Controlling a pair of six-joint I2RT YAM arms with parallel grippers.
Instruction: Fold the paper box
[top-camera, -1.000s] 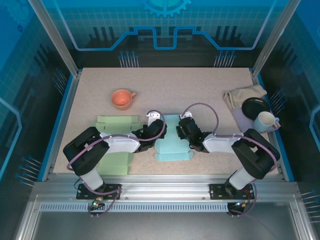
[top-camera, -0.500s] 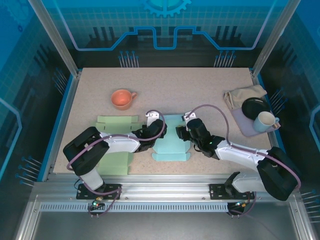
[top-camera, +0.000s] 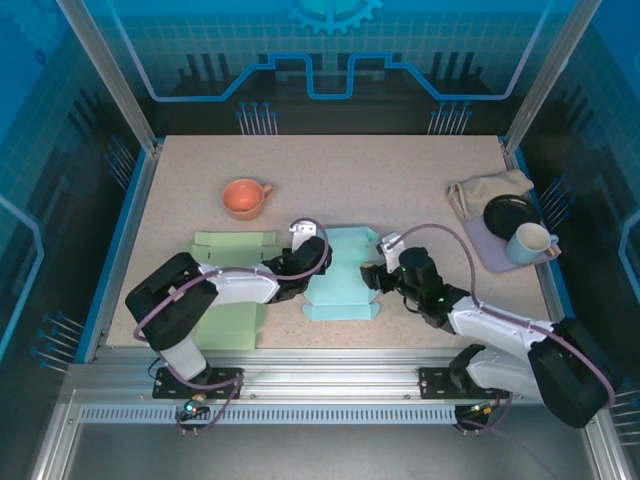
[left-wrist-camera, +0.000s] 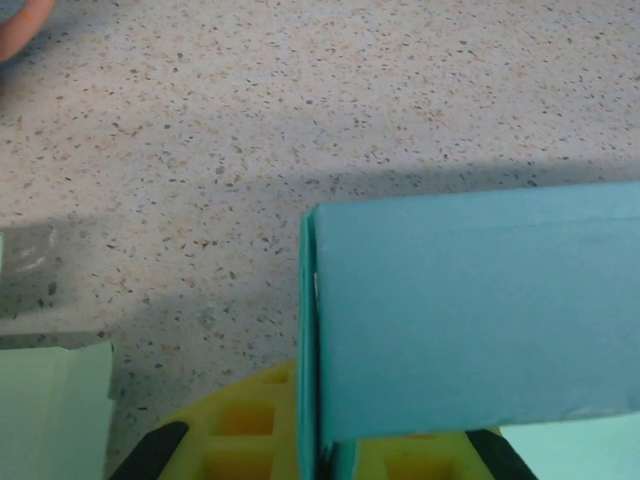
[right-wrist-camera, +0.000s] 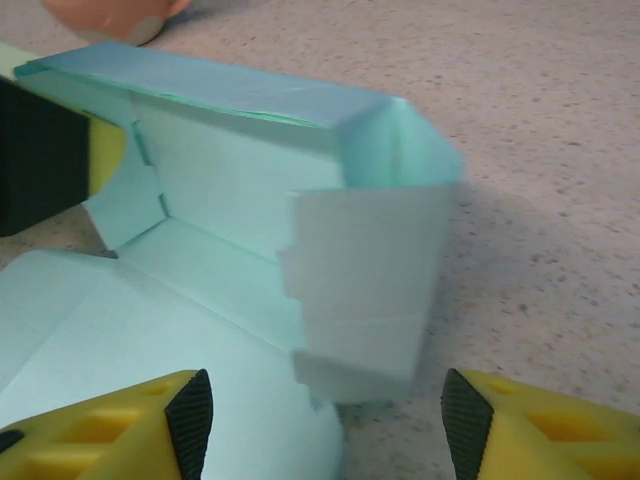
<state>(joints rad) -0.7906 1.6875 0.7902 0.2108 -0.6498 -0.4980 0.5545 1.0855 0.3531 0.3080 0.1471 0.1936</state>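
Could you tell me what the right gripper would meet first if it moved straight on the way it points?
Likely the raised side flap of the paper box, standing just ahead of the open right gripper.

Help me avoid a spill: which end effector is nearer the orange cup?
Left. The left end effector is at the left wall of the box, the side facing the cup; the right end effector is at its opposite side.

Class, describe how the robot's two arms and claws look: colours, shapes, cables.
Both the left arm and right arm have black joints, white links and looping purple-grey cables. The right claw has yellow fingers with black tips; the left claw matches.
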